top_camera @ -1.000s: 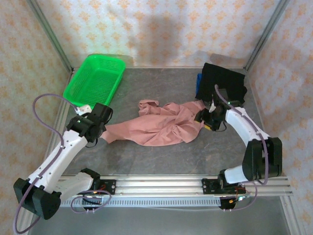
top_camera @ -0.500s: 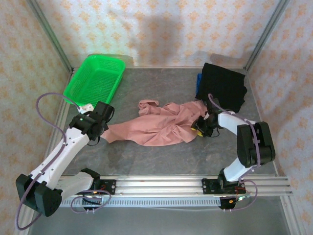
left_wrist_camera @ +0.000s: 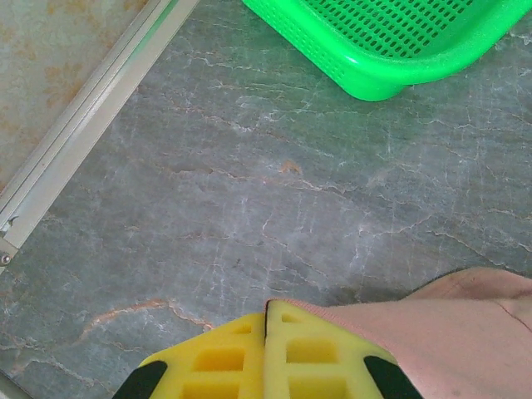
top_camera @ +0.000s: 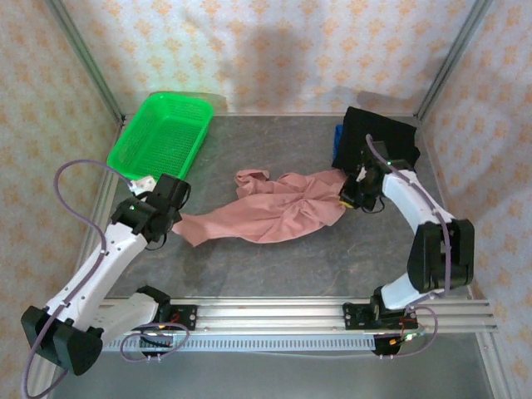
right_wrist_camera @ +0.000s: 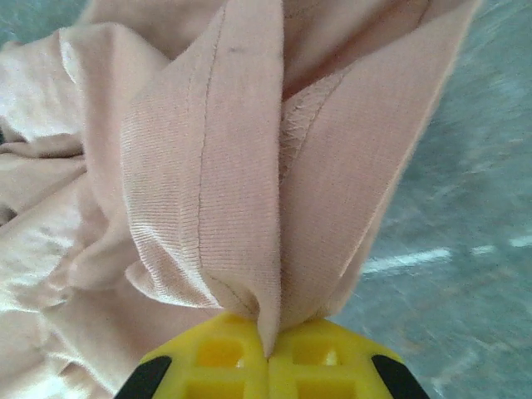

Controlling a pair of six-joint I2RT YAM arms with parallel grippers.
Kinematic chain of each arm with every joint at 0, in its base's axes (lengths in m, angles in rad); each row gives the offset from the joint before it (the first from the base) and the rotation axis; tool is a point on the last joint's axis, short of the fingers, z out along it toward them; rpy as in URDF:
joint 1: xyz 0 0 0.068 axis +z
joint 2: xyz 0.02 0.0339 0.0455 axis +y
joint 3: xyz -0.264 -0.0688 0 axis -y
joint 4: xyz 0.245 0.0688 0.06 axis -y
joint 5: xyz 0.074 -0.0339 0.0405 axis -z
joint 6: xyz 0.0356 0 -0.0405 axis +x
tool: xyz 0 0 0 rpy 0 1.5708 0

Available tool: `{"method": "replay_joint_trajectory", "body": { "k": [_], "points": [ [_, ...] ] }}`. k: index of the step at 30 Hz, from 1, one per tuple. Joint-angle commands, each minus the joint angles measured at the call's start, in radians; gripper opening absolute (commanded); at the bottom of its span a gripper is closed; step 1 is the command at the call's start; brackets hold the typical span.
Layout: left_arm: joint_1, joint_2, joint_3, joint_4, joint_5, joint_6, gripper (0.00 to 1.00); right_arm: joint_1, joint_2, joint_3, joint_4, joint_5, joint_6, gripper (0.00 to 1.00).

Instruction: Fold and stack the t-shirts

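The pink shirt was pinched at opposite ends by left fingers and right fingers, both closed. Best: draw apart evenly, taut.

Top view: bright, even, diffuse light from above, all shadows soft. There is a broad dim patch on the back wall far behind the pink t-shirt. Faint shadow lies on the worktop along the shirt's near edge. The black t-shirt behind-right of the pink one is crushed dark, folds barely readable. The green basket behind-left of it is oversaturated, almost glowing.

Left wrist view: sharp, with worktop veins crisp beyond the pink cloth and a mild sheen on the basket rim.

Right wrist view: pink knit and stitching are sharp up close. The shirt's far-left folds are washed out and soft. The worktop right of the shirt is blurred, with a white glare streak.
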State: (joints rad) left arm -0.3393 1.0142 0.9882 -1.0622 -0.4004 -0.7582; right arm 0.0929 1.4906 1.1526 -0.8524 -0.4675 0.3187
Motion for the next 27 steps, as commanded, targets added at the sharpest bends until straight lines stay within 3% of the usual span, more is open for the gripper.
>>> {"method": "replay_joint_trajectory", "body": {
  "k": [1,9,15,19,22,24,27],
  "points": [
    [0.006,-0.018,0.044,-0.032,-0.035,0.016,0.00,-0.009,-0.067,0.065,-0.257,0.121,-0.095,0.00],
    [0.006,-0.024,0.069,-0.017,-0.041,0.028,0.00,-0.012,-0.095,0.058,-0.395,0.037,-0.183,0.03],
    [-0.002,-0.004,0.009,0.037,0.027,-0.006,0.00,-0.012,-0.028,-0.079,-0.240,-0.026,-0.152,0.04],
    [-0.015,0.000,-0.035,0.065,0.041,-0.026,0.00,-0.015,0.140,-0.048,-0.197,-0.081,-0.180,0.07],
    [-0.023,0.027,-0.052,0.091,0.063,-0.017,0.00,-0.016,0.246,0.020,-0.136,-0.103,-0.164,0.15],
    [-0.036,0.051,-0.061,0.105,0.075,-0.019,0.00,-0.016,0.294,0.064,-0.077,-0.159,-0.132,0.30],
    [-0.069,0.080,-0.067,0.120,0.075,-0.030,0.00,-0.016,0.269,0.064,0.003,-0.209,-0.052,0.41]
  ]
}}
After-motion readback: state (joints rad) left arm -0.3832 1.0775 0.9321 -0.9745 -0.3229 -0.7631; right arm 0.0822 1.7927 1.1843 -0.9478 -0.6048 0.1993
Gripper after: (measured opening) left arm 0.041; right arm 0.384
